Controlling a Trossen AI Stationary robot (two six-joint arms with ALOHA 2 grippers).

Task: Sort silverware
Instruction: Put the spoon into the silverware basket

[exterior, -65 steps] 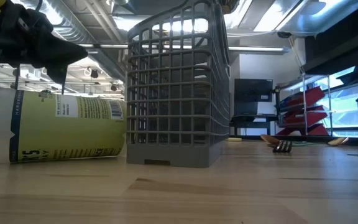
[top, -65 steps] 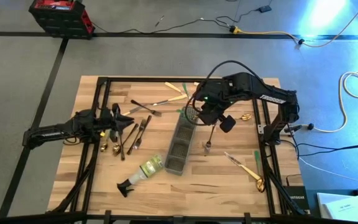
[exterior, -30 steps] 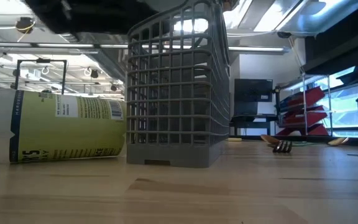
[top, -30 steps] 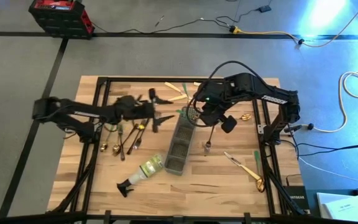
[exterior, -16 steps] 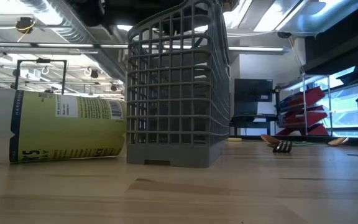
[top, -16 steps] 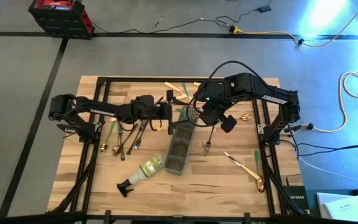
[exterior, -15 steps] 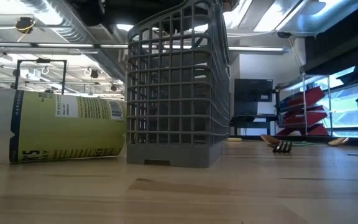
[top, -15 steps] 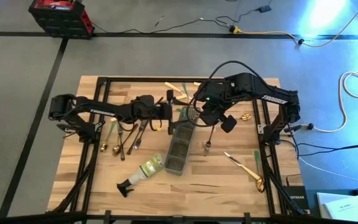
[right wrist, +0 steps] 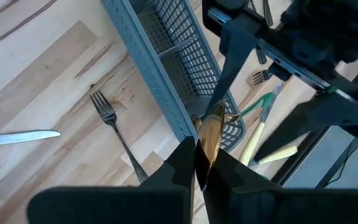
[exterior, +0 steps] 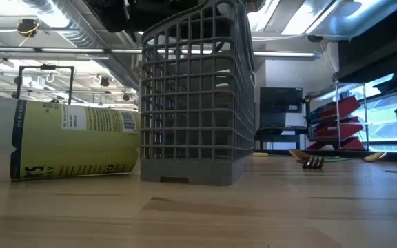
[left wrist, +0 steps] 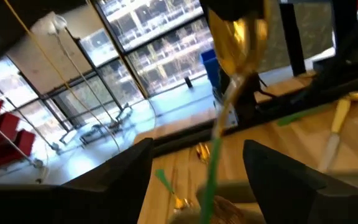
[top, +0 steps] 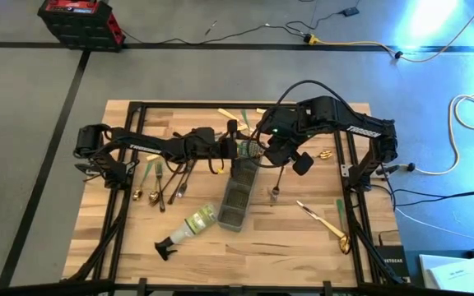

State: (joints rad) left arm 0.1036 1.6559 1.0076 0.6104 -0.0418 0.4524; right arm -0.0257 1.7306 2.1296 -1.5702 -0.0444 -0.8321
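Note:
My right gripper (right wrist: 197,148) hangs above the far end of the grey mesh caddy (top: 237,187), shut on a gold spoon with a green handle (left wrist: 240,34). My left gripper (left wrist: 197,148) reaches in level from the table's left, open, with one finger on each side of the green handle (left wrist: 212,163) and not touching it. In the high view my left gripper (top: 235,150) is right beside my right gripper (top: 263,154). More silverware (top: 169,177) lies on the table left of the caddy. My right gripper pinches the spoon's gold bowl (right wrist: 211,132) between its two fingers, coming from above and slanting down. The spoon is clear of the table. Its green handle (right wrist: 252,109) slants away from the bowl toward my left gripper.
A clear spray bottle (top: 189,224) lies on its side near the caddy's near end. A dark fork (right wrist: 114,127) and a knife (right wrist: 17,138) lie right of the caddy. Cream and green-handled pieces (top: 235,123) lie at the far edge, and gold pieces (top: 336,232) at the right.
My left gripper has gone toward the table's right edge, from above the loose silverware to the caddy's far end, close to my right gripper and the spoon it holds.

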